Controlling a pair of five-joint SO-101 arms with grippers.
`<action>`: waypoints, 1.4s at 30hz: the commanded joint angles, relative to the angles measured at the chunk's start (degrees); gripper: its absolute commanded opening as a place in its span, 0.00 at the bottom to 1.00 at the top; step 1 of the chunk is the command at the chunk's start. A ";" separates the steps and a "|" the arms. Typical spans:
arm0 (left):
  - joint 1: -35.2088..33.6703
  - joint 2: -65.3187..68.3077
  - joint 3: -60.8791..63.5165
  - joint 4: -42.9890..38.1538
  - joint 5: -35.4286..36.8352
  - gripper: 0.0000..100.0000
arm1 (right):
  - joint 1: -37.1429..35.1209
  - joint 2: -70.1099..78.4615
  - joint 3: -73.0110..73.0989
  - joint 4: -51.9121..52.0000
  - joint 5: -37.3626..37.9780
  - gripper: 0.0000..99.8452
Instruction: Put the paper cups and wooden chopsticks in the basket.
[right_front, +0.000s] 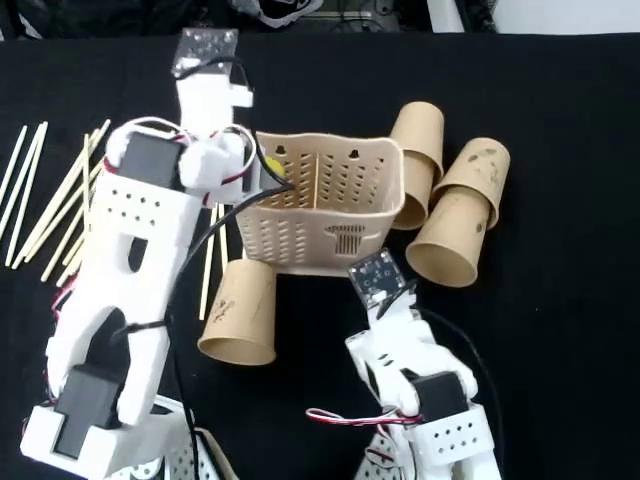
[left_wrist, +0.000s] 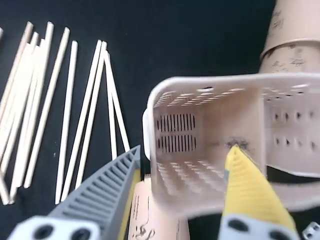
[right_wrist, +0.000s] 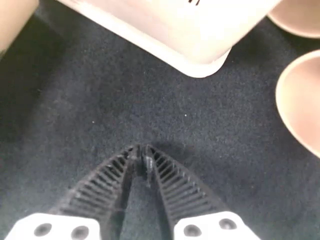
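One cup (right_front: 240, 312) lies sideways, base by basket (right_front: 300, 235), mouth pointing away; L jaws open, R jaws closed.

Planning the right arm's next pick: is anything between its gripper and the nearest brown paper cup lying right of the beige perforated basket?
Nothing visible. Only bare black cloth lies between the shut right gripper and that brown paper cup; the corner of the beige perforated basket sits beside that path.

The left arm (right_front: 130, 260) is hiding some chopsticks (right_front: 212, 262); ahead of the right tool (right_wrist: 142, 151), the basket (right_wrist: 165, 25) is running off frame.
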 joint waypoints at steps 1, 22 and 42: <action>-1.27 -0.88 -15.69 9.85 -2.02 0.27 | -0.44 -1.01 -0.22 0.26 0.18 0.01; -38.20 -33.93 26.86 10.11 -23.56 0.26 | -9.23 -0.48 -24.48 4.57 29.01 0.05; -43.65 -40.09 63.96 -11.34 -21.89 0.26 | -49.67 39.78 -39.96 -3.25 20.13 0.35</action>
